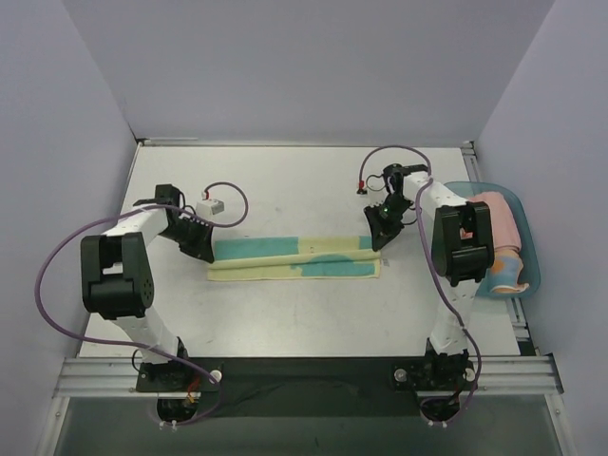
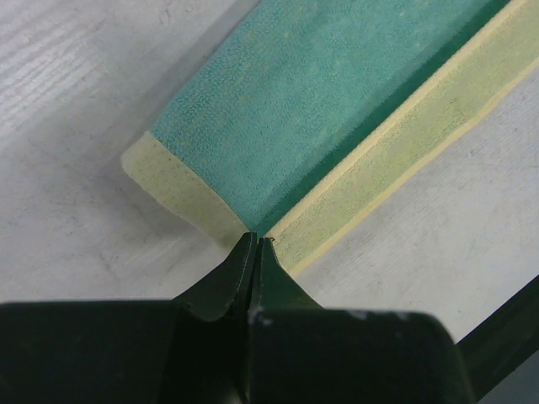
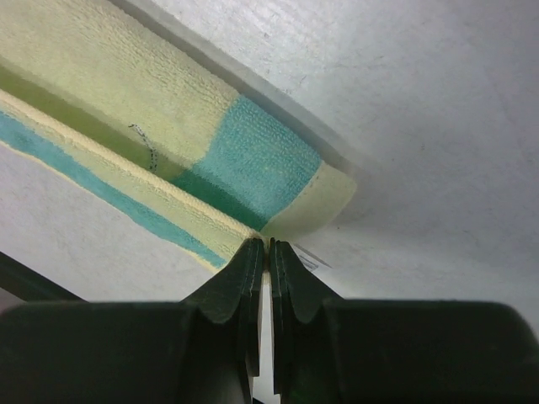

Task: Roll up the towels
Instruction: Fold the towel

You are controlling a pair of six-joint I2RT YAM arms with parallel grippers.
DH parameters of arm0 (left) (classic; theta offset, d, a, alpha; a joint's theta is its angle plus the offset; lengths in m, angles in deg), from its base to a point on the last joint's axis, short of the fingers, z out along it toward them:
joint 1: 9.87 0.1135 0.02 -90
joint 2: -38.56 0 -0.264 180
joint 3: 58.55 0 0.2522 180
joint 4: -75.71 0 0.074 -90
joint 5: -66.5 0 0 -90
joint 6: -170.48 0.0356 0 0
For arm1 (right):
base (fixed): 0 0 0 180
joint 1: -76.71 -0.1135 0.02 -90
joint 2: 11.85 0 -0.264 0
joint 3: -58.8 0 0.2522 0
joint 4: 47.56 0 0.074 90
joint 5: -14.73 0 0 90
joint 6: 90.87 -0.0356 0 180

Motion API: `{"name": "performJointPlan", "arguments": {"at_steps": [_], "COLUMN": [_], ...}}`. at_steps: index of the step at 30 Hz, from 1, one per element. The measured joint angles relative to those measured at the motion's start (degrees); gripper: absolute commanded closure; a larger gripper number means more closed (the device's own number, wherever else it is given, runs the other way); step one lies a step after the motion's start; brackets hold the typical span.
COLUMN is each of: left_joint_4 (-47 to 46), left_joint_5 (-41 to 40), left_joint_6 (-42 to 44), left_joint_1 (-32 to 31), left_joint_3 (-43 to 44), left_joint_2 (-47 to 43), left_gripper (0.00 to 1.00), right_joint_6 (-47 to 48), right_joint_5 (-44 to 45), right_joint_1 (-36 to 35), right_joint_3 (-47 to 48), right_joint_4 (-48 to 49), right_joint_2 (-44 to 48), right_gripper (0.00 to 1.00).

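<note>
With the towel (image 1: 294, 257) lying as a long folded strip mid-table (image 1: 285, 190), and my left claw (image 2: 255, 242) and right claw (image 3: 261, 246) each pinching an end corner, I judge both must travel level and matched, keeping the edge taut.

A teal-and-yellow towel (image 1: 294, 257), folded into a long strip, lies flat left of the tray (image 1: 535, 256). A pink towel (image 1: 502, 217) lies inside it.
</note>
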Motion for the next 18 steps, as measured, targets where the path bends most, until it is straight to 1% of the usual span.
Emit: {"name": "performJointPlan", "arguments": {"at_steps": [4, 10, 18], "left_joint_4": [-1.3, -1.5, 1.5], "left_joint_5": [-0.8, -1.3, -1.2], "left_joint_6": [0.0, -0.1, 0.2], "left_joint_1": [0.0, 0.0, 0.0], "left_joint_3": [-0.9, -0.8, 4.3], "left_joint_2": [1.9, 2.2, 0.2], "left_gripper": [1.00, 1.00, 1.00], "right_joint_6": [0.1, 0.2, 1.1], "right_joint_5": [0.1, 0.3, 0.9], "right_joint_1": [-0.7, -1.1, -1.1], "right_joint_3": [-2.0, -2.2, 1.4], "right_joint_4": [0.9, 1.6, 0.4], "right_joint_2": [0.0, 0.0, 1.4], "right_gripper": [1.00, 1.00, 1.00]}}
